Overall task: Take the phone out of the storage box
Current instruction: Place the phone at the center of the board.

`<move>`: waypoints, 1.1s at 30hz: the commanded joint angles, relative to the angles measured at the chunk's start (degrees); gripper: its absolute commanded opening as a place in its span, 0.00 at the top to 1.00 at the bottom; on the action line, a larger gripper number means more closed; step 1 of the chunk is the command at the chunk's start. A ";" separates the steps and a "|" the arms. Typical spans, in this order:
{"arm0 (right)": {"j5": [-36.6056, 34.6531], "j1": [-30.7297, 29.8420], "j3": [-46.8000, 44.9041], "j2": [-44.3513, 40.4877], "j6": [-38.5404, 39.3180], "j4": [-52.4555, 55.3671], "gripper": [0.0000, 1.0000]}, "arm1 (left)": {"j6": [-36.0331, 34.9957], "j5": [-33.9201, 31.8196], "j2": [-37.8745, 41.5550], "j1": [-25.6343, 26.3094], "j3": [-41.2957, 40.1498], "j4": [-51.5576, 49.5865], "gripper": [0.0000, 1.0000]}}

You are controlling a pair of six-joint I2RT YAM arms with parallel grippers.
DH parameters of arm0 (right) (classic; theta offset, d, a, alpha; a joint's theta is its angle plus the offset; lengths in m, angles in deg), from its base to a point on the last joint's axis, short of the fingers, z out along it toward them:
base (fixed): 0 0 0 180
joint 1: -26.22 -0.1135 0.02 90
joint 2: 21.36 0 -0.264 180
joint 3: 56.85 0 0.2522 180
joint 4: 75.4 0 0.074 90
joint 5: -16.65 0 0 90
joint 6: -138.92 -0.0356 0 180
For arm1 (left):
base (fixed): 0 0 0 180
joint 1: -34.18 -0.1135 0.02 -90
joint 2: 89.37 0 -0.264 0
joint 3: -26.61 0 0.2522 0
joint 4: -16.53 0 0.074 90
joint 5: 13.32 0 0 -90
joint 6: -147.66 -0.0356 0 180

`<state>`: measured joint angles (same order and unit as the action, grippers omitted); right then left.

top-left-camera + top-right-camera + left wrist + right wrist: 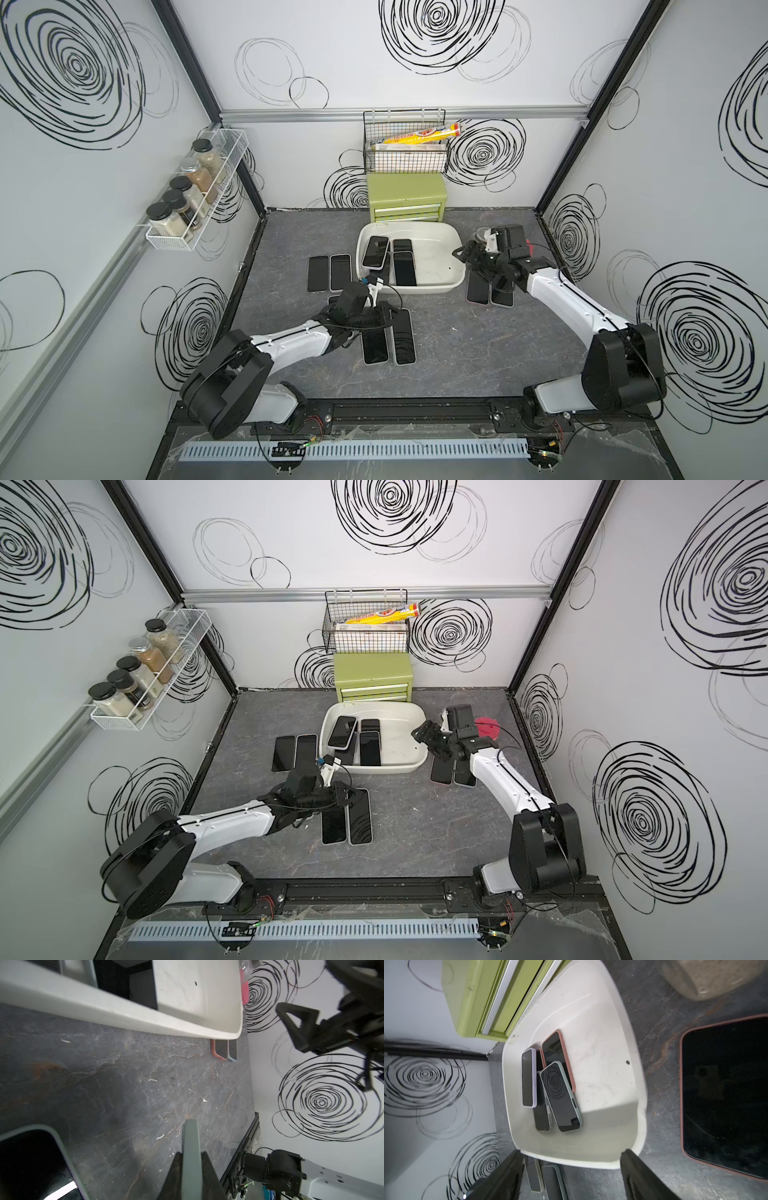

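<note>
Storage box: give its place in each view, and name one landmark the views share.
In a top view: storage box at the middle of the table, toward the back.
In a top view: storage box likewise mid-table, toward the back.
Left wrist: its rim, wall and part of its inside, close, slanting across the frame.
Right wrist: interior mid-frame, phones inside.
Shared landmark: pink-cased phone on the table beside the box.

White walls [332, 54] scrawled with black spirals [436, 18] closed in three sides — black posts [187, 58] ran up the corners and a metal rail [519, 111] crossed the back. Below lay a dark grey marbled tabletop [457, 353]. A green drawer chest [407, 193] stood against the back wall under a black wire basket [405, 166]; a white wire rack [170, 243] of spice jars [166, 218] hung on a side wall.
</note>
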<state>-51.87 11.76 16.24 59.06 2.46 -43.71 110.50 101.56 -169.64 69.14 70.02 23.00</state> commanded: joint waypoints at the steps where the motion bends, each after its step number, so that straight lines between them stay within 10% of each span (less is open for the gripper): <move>1: 4.79 -0.72 -2.17 -3.07 6.40 7.07 0.32 | -1.08 -2.72 -2.84 0.37 1.18 7.44 1.00; 17: 8.02 -13.61 -14.01 -0.53 9.48 8.43 0.88 | -5.53 -5.19 -12.42 0.72 3.65 6.42 0.81; 33: 4.42 -22.49 -15.66 12.11 5.43 -2.41 0.98 | -8.36 -9.72 -10.34 -0.43 5.48 -5.29 0.41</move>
<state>-45.34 -10.27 -1.03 69.40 8.91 -43.31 103.37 93.98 -181.56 69.34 73.78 21.73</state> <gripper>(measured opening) 0.049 0.568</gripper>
